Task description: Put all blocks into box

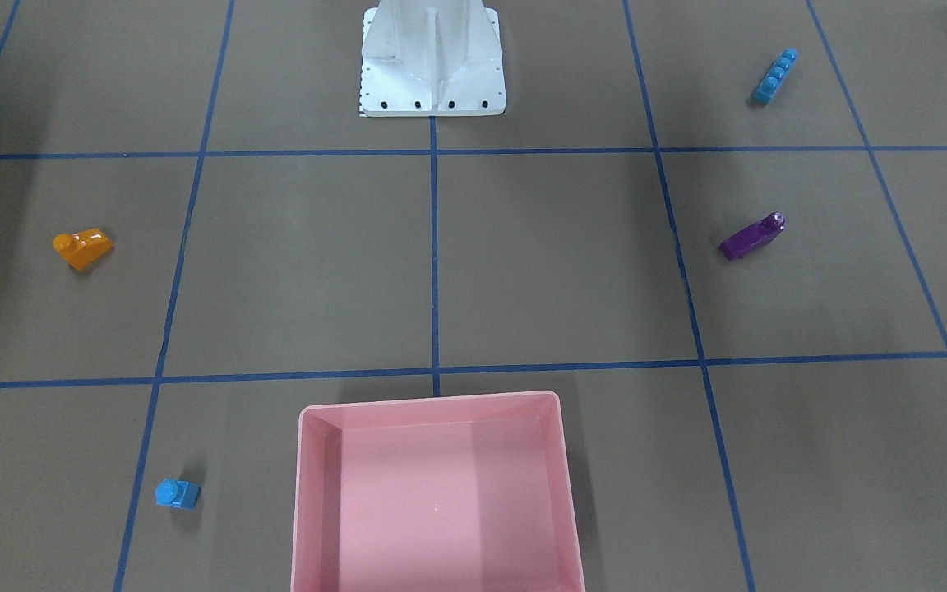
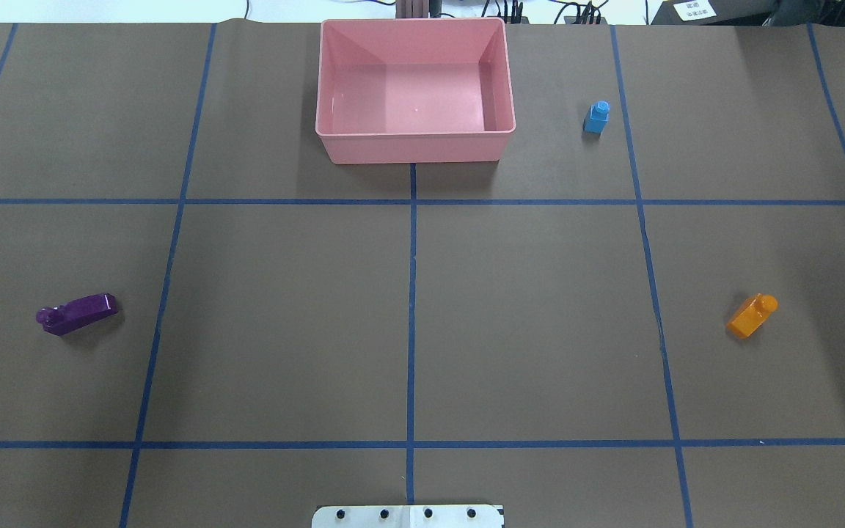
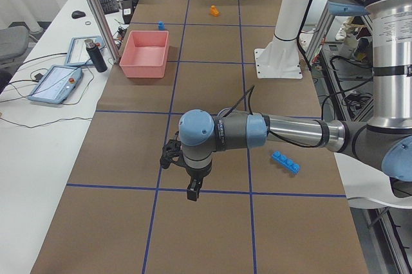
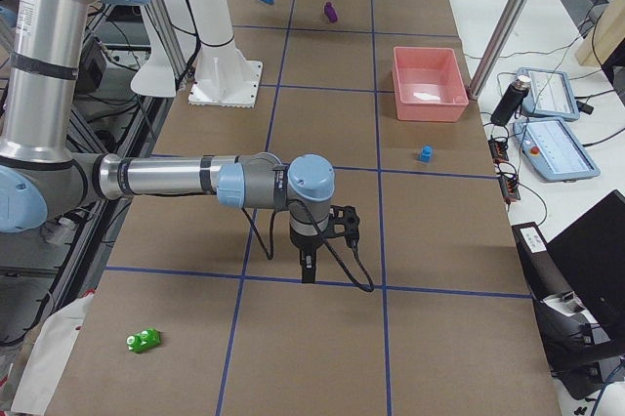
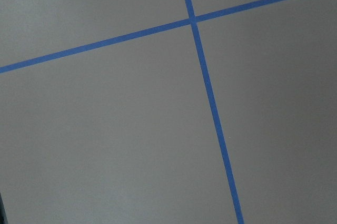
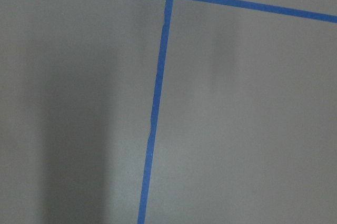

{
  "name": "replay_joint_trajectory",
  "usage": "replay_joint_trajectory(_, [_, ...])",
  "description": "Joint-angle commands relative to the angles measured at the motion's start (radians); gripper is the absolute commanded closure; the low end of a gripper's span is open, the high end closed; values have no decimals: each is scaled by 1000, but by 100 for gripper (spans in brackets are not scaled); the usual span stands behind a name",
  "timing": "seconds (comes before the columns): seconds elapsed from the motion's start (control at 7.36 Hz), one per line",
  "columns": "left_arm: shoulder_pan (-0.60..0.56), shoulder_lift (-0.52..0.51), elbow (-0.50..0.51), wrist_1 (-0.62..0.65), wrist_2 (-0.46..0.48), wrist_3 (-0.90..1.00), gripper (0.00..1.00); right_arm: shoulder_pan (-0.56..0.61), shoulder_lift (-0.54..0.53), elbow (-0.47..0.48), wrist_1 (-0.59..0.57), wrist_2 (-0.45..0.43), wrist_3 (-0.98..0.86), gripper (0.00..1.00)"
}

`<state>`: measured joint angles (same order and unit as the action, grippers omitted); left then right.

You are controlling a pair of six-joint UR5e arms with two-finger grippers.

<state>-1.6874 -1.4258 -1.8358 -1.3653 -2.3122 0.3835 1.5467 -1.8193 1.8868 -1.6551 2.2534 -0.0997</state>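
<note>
The pink box [image 2: 415,147] sits empty at the table's far middle, but near in the front view [image 1: 432,403]. The orange sloped block [image 2: 752,315] and the small blue block [image 2: 597,117] lie on the right half. The purple block [image 2: 76,314] lies on the left half. The long blue block [image 1: 774,76] lies near the robot's left. The green block [image 4: 144,340] lies at the table's right end. My left gripper [image 3: 193,190] hangs over bare table beside the long blue block [image 3: 285,161]. My right gripper [image 4: 309,270] hangs over bare table. The left one is open; I cannot tell whether the right one is open or shut.
The white metal base [image 1: 432,66] stands at the robot's side of the table. Blue tape lines grid the brown surface. A side table beyond the box holds tablets [image 3: 55,84] and a dark bottle [image 3: 96,55]. Both wrist views show only table and tape.
</note>
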Motion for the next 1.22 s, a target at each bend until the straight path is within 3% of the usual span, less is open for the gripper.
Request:
replay_joint_trajectory(0.0, [0, 1, -3, -1, -3, 2, 0, 0, 0, 0, 1, 2, 0, 0])
replay_joint_trajectory(0.68, [8, -22, -10, -5, 2, -12, 0, 0, 5, 24, 14, 23, -8, 0])
replay_joint_trajectory(0.95, [8, -36, 1, -111, -12, -11, 0, -2, 53, 38, 46, 25, 2, 0])
replay_joint_trajectory(1.09, [9, -36, 7, -161, -10, -11, 0, -2, 58, 32, 119, 84, 3, 0])
